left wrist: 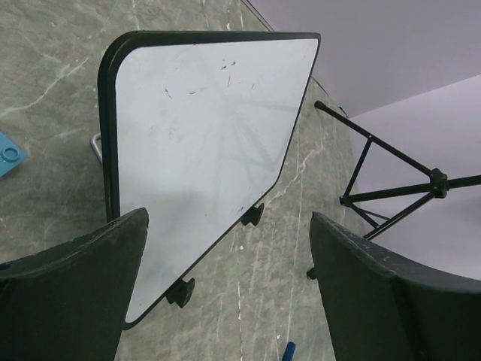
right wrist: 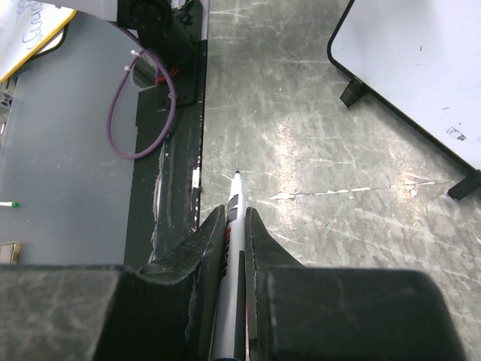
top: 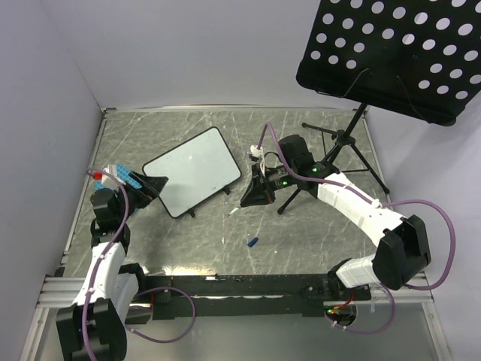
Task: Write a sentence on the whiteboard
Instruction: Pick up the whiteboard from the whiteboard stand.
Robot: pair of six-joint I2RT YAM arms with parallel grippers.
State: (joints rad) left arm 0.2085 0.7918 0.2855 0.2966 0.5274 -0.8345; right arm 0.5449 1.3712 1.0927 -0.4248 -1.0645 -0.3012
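Note:
The whiteboard (top: 194, 171) lies tilted left of the table's middle on small black feet. Its glossy surface (left wrist: 203, 113) carries only faint smudges, and no sentence shows on it. My left gripper (top: 154, 185) is at the board's left edge. It stands open (left wrist: 229, 301), with the board's lower edge running past its left finger (left wrist: 68, 293). My right gripper (top: 255, 194) hovers right of the board, shut (right wrist: 237, 226) on a white marker (right wrist: 235, 210). The uncapped tip points down at bare table, apart from the board (right wrist: 421, 68).
A blue marker cap (top: 253, 242) lies on the table in front of the right gripper, also seen as a blue cap (left wrist: 289, 350). A black perforated music-stand tray (top: 398, 53) overhangs the back right, its tripod legs (top: 342, 150) behind the right arm. A blue studded plate (top: 120, 179) sits by the left wrist.

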